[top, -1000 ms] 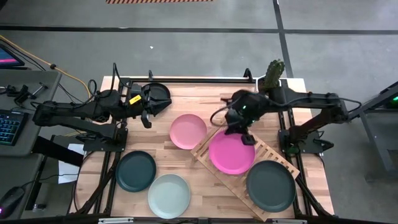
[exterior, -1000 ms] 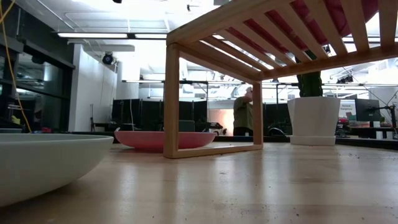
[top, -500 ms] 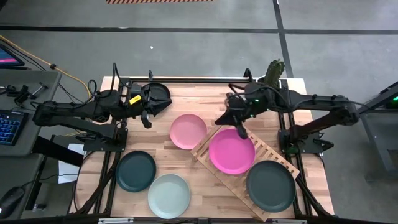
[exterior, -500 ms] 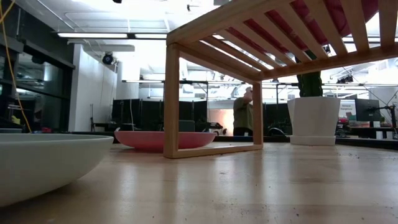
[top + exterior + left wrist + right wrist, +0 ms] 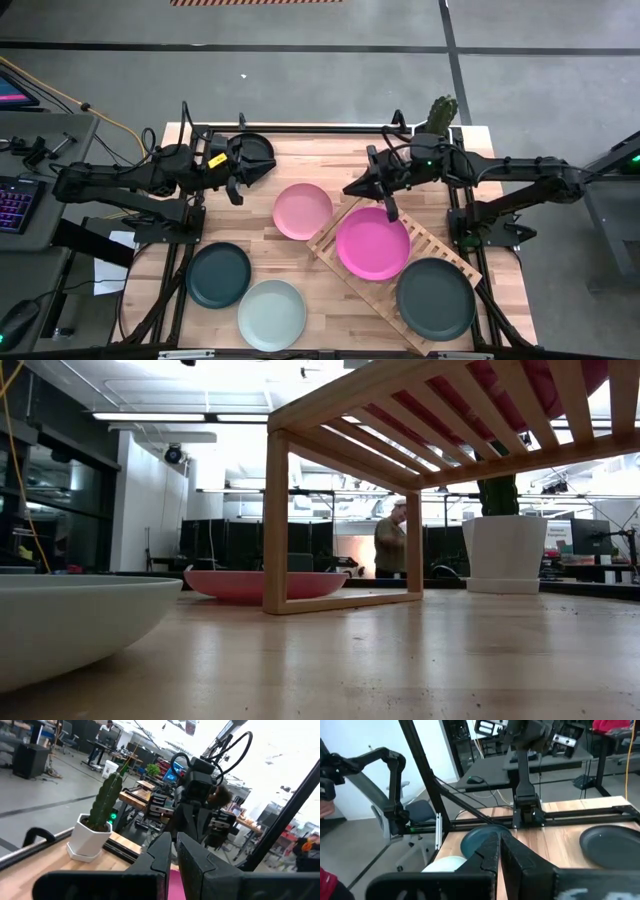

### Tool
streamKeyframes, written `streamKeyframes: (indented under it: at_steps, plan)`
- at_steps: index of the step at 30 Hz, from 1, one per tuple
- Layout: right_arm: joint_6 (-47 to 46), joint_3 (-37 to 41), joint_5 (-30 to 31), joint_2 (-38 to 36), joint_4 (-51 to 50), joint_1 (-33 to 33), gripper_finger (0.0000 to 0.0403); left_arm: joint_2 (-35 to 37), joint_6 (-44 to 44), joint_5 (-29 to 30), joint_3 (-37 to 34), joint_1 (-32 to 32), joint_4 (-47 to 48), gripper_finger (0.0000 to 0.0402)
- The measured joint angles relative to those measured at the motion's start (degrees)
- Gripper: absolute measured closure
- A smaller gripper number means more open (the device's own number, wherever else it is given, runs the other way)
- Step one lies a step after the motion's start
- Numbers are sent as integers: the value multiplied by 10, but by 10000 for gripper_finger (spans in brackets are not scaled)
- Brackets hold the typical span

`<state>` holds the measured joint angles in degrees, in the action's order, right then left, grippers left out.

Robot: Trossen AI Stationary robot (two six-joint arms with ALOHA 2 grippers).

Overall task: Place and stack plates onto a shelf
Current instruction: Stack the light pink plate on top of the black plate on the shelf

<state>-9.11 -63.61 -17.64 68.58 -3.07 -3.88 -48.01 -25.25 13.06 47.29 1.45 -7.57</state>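
1. Judging by the high view, one plate is done: the magenta plate (image 5: 372, 243) lies flat on the slatted shelf (image 5: 440, 250), which sits diagonally right of centre on the desk (image 5: 310, 300).
2. Five plates seem left to place. The light pink plate (image 5: 302, 211) lies on the desk touching the shelf's upper-left end. The dark teal plate (image 5: 218, 274) and the pale mint plate (image 5: 272, 314) sit at lower left, side by side.
3. A dark grey plate (image 5: 435, 298) at lower right overlaps the shelf's lower end; whether it rests on the slats or beside them I cannot tell.
4. The second dark plate (image 5: 255, 150) sits at upper left, well below the left hand (image 5: 232, 180); it is not gripped. The left wrist view shows those fingers pressed together.
5. The right hand (image 5: 388, 205) hangs over the shelf's upper edge, just above the magenta plate, apart from it. In the right wrist view its fingers (image 5: 517, 857) are pressed together on nothing.
6. The low view shows the shelf only from beneath, cut off at the top, with the magenta plate glimpsed between slats.
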Motion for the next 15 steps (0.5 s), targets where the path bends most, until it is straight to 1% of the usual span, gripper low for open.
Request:
streamKeyframes:
  at_steps: [4,6,8,11,15]
  plan:
    - [-1,0,2,0,2,0,403,-13,3,6,0,-2,3,380]
    - [-11,0,8,0,3,0,403,-24,-4,15,2,-16,23,376]
    - [-15,0,8,0,3,0,403,-38,-26,14,22,-45,91,367]
    - [-15,0,9,0,3,0,403,-71,-77,-14,50,-97,239,342]
    - [-15,0,9,0,3,0,403,-127,-159,-50,51,-135,399,296]
